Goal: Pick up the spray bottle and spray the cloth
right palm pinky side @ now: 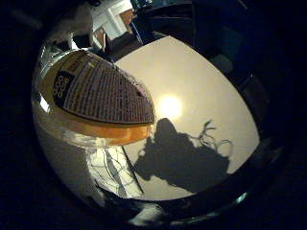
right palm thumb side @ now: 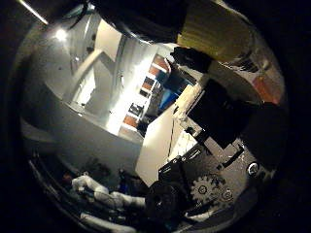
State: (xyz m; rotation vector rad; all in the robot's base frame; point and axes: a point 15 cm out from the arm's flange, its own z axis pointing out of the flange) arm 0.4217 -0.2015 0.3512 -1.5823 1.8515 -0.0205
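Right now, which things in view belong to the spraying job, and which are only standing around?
For the job:
- spray bottle, yellow liquid and printed label, very close to the palm
- cloth, white with a line pattern, on the table
- hand, its fingers beside the bottle

Not part of it:
- table
- shelves and room behind
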